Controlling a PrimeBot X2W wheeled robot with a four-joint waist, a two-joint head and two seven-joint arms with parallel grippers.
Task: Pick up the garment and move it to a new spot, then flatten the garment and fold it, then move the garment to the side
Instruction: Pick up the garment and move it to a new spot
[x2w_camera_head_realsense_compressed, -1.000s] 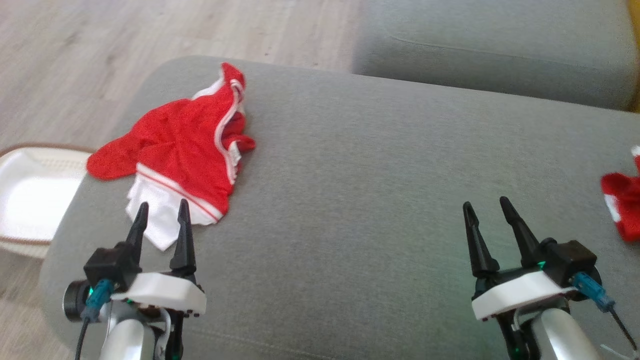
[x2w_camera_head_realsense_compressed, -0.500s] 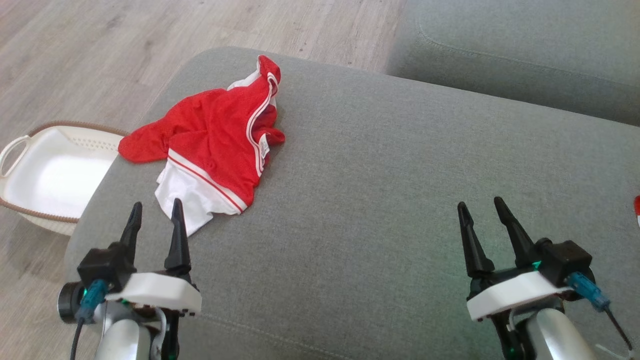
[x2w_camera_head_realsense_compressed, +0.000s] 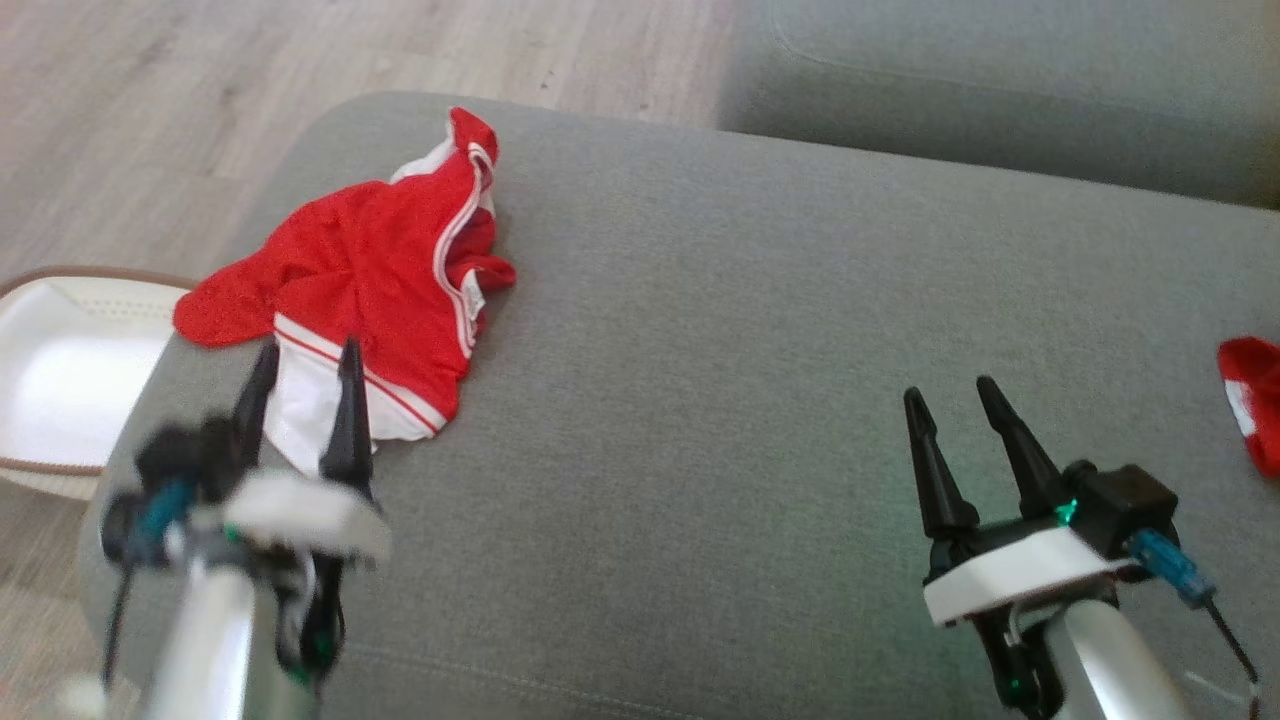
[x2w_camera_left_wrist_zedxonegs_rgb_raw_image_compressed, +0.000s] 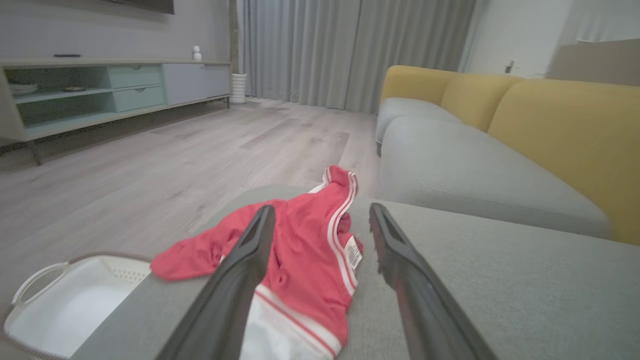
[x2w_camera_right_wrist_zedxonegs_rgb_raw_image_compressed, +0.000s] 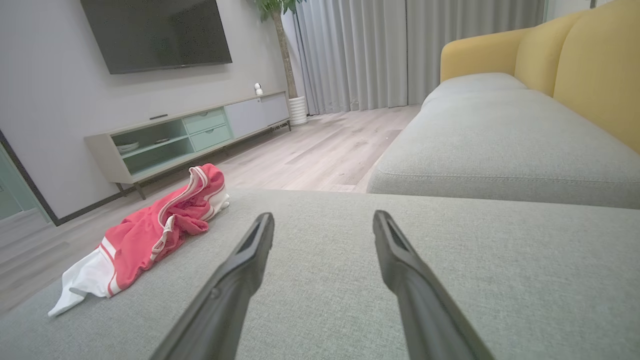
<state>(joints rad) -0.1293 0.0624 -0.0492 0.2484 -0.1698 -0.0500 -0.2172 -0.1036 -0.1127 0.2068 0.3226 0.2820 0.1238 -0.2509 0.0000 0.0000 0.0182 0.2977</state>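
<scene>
Head view shows a second red piece (x2w_camera_head_realsense_compressed: 1250, 400) at the right edge of the sofa (x2w_camera_head_realsense_compressed: 700, 350); wrist views add TV (x2w_camera_right_wrist_zedxonegs_rgb_raw_image_compressed: 155, 32), cabinet (x2w_camera_right_wrist_zedxonegs_rgb_raw_image_compressed: 165, 145), curtains (x2w_camera_left_wrist_zedxonegs_rgb_raw_image_compressed: 350, 50), yellow backrest (x2w_camera_left_wrist_zedxonegs_rgb_raw_image_compressed: 565, 135). Left wrist view catches a white tag (x2w_camera_left_wrist_zedxonegs_rgb_raw_image_compressed: 353, 251) on the garment (x2w_camera_left_wrist_zedxonegs_rgb_raw_image_compressed: 305, 235), writing unreadable. Garment lies crumpled at sofa's far left corner, basket (x2w_camera_head_realsense_compressed: 60, 400) on floor (x2w_camera_head_realsense_compressed: 150, 100) beside. Left hand (x2w_camera_head_realsense_compressed: 309, 350) wide open, empty, over its white hem; right hand (x2w_camera_head_realsense_compressed: 948, 390) wide open, empty, well apart.

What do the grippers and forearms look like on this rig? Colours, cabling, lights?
Both match: left gripper and right gripper each have two long tapered black fingers on a white housing, beside a black block with a teal connector and thin dark cable. Small green light at the finger base. Pale silver forearm. Left one is blurred.
</scene>
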